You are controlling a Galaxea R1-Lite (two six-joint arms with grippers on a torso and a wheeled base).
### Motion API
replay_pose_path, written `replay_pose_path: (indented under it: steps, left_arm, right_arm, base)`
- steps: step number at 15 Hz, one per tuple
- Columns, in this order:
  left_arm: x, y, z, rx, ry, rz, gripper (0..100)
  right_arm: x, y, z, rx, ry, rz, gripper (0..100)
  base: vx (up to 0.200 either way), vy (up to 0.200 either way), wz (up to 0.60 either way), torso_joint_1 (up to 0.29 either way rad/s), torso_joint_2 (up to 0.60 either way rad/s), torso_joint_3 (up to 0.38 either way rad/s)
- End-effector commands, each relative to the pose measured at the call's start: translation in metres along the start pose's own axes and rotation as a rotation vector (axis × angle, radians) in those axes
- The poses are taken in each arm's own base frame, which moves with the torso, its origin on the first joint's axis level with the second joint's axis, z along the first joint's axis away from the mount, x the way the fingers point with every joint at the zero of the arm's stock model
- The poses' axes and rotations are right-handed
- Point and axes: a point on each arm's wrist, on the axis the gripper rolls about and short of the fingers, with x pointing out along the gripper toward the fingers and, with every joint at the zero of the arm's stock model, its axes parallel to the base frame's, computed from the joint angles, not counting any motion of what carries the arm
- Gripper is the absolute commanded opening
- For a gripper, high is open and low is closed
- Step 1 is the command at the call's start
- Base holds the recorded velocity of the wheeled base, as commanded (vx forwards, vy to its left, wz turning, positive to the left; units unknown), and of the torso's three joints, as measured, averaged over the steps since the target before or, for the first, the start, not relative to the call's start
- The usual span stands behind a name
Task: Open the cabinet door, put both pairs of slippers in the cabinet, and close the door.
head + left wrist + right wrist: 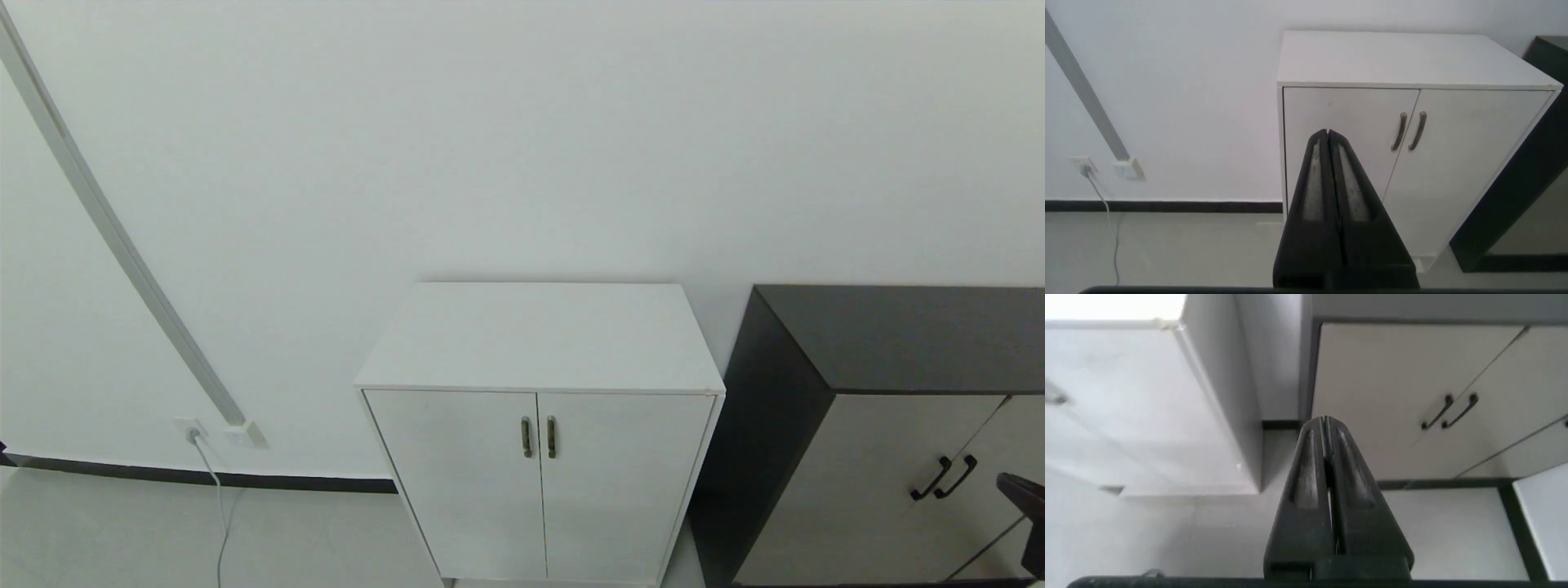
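My left gripper [1328, 135] and right gripper [1326, 423] look identical: matte black, two long tapered fingers [1360, 237] with dull grey pads [1315, 189].

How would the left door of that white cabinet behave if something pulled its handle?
The left door looks like a flat, rigid panel, so it would probably swing rather than bend. Its handle is a slim, smooth-looking metal bar, possibly slippery to grip.

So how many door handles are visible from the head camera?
4. Two bronze metal bar handles side by side mid-front on the white wooden cabinet; two black curved handles on the dark-topped cabinet to its right, which runs out of frame and may hide more.
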Motion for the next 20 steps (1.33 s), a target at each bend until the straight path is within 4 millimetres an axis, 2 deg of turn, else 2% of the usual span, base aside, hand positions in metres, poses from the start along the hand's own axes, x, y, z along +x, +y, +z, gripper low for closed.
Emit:
replay_pose_path:
  steps: [1, 5, 6, 10, 14, 16, 20]
  left_arm:
    - [0.0, 0.0, 0.0, 0.0, 0.001, 0.0, 0]
    - [0.0, 0.0, 0.0, 0.0, 0.001, 0.0, 0]
    - [0.0, 0.0, 0.0, 0.0, 0.001, 0.0, 0]
    - [0.0, 0.0, 0.0, 0.0, 0.001, 0.0, 0]
    - [0.0, 0.0, 0.0, 0.001, -0.001, 0.0, 0]
    - [0.0, 0.0, 0.0, 0.0, 0.001, 0.0, 0]
    - [0.0, 0.0, 0.0, 0.0, 0.001, 0.0, 0]
  right_arm:
    - [-0.039, 0.004, -0.003, -0.005, -0.077, 0.019, 0]
    - [-0.067, 0.009, -0.028, 0.004, 0.001, 0.065, 0]
    - [-0.077, 0.011, -0.041, 0.009, 0.046, 0.088, 0]
    - [-0.094, 0.014, -0.061, 0.009, 0.066, 0.098, 0]
    - [-0.101, 0.014, -0.064, -0.001, -0.006, 0.069, 0]
    - [-0.104, 0.012, -0.067, -0.012, -0.005, -0.037, 0]
    - [-0.107, 0.012, -0.069, -0.034, -0.044, 0.055, 0]
  base:
    - [0.0, 0.0, 0.0, 0.0, 0.0, 0.0]
    - [0.0, 0.0, 0.0, 0.0, 0.0, 0.0]
    - [0.0, 0.0, 0.0, 0.0, 0.0, 0.0]
    - [0.0, 0.0, 0.0, 0.0, 0.0, 0.0]
    - [0.0, 0.0, 0.0, 0.0, 0.0, 0.0]
    - [0.0, 0.0, 0.0, 0.0, 0.0, 0.0]
    - [0.0, 0.0, 0.0, 0.0, 0.0, 0.0]
